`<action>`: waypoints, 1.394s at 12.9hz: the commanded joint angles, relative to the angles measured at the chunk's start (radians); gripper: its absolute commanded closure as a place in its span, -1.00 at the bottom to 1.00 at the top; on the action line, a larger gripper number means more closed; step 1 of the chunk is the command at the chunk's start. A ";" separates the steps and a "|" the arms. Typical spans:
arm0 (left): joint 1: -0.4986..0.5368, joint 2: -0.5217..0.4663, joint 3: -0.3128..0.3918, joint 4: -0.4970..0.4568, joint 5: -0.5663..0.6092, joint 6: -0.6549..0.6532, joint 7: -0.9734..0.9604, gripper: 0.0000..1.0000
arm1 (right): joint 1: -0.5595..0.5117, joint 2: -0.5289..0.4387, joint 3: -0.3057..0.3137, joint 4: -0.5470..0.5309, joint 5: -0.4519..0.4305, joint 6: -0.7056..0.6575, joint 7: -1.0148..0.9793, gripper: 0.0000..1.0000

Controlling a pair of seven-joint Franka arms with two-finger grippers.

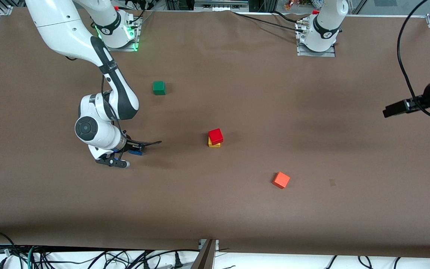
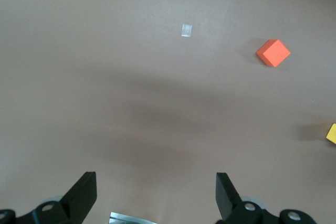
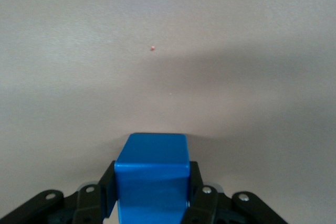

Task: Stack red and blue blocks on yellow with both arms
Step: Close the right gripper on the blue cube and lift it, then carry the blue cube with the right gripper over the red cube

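The red block (image 1: 215, 136) sits on the yellow block (image 1: 214, 143) at mid-table, slightly askew. The blue block (image 3: 152, 174) is clamped between the fingers of the right gripper (image 1: 134, 150), low over the table toward the right arm's end. The left gripper (image 2: 156, 195) hangs wide open and holds nothing at the left arm's end, with an orange cube (image 1: 281, 180) nearer the front camera than the stack and a green cube (image 1: 159, 87) farther from it.

Robotics lab, bolted arm bases (image 1: 316, 35), brown-covered table (image 1: 237, 209), aluminium framing, loose cables (image 1: 88, 257)
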 commanded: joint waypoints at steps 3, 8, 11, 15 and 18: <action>0.004 -0.145 0.010 -0.223 -0.011 0.109 0.071 -1.00 | 0.002 -0.071 0.048 0.052 0.014 -0.133 -0.001 0.39; 0.012 -0.142 0.011 -0.235 -0.011 0.127 0.077 -1.00 | 0.047 -0.095 0.174 0.186 0.008 -0.314 0.081 0.37; 0.010 -0.136 0.010 -0.232 -0.011 0.129 0.079 -1.00 | 0.208 -0.076 0.177 0.293 -0.028 -0.336 0.192 0.37; 0.012 -0.109 0.011 -0.190 -0.011 0.129 0.077 -1.00 | 0.333 0.023 0.176 0.440 -0.111 -0.329 0.186 0.35; 0.010 -0.101 0.011 -0.180 -0.011 0.129 0.077 -1.00 | 0.370 0.085 0.176 0.466 -0.211 -0.309 0.180 0.29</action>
